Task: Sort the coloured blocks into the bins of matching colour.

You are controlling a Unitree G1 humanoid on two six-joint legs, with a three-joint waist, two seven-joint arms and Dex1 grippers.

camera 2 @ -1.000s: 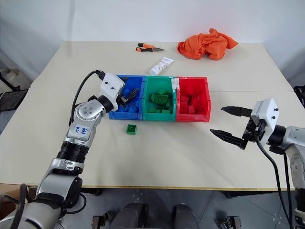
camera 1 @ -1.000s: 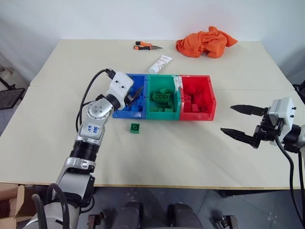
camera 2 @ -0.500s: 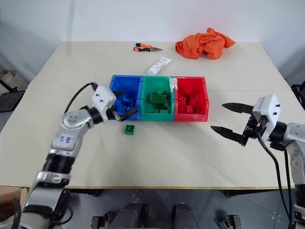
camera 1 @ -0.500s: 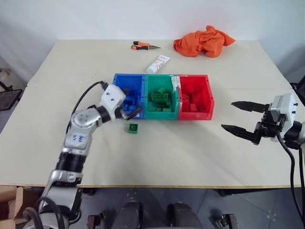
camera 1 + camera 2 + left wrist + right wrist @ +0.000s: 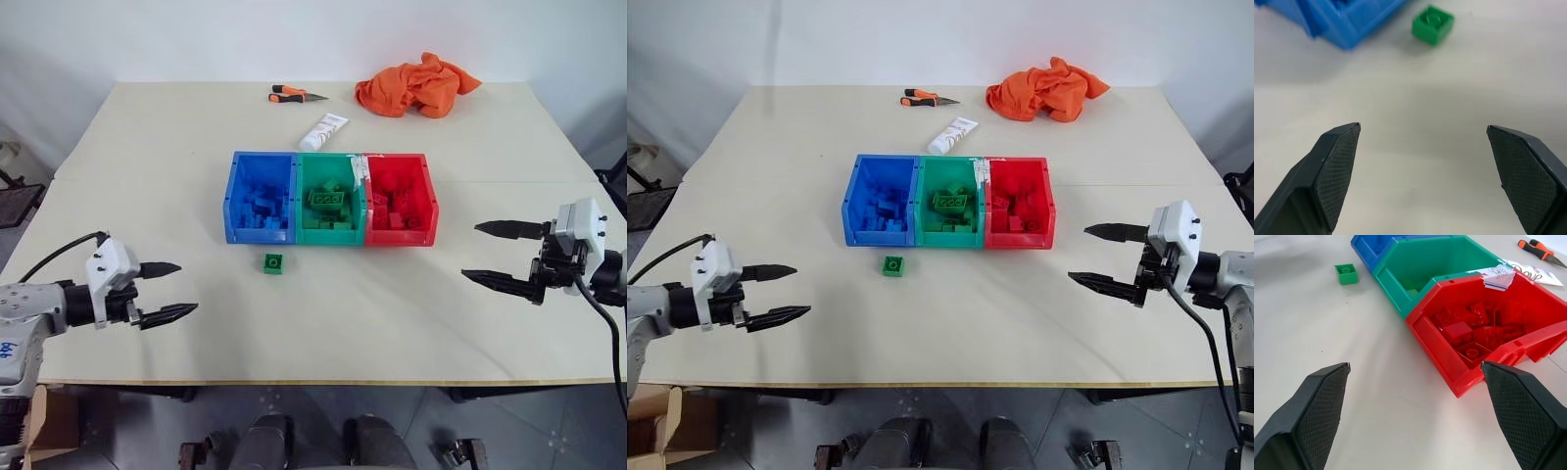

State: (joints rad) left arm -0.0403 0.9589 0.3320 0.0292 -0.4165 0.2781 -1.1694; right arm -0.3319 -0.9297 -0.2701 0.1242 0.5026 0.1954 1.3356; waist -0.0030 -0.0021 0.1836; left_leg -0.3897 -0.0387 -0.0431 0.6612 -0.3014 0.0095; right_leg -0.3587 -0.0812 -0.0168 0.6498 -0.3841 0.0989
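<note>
Three joined bins stand mid-table: blue bin [image 5: 233, 199], green bin [image 5: 304, 201] and red bin [image 5: 431, 201], each holding blocks of its own colour. One small green block [image 5: 276, 262] lies on the table just in front of the blue and green bins; it also appears as the green block [image 5: 1433, 24] in the left wrist view. My left gripper [image 5: 168, 291] hovers open and empty near the table's front left, well apart from that block. My right gripper [image 5: 498, 255] hangs open and empty to the right of the red bin [image 5: 1459, 382].
At the back of the table lie an orange cloth [image 5: 416, 84], an orange-handled tool [image 5: 294, 95] and a white tube [image 5: 325, 130]. The table's front edge [image 5: 323, 380] runs close below both grippers.
My left arm has pulled out of the blue bin and swung back to the front left, its fingers now wide apart and empty. The right gripper has barely moved.
</note>
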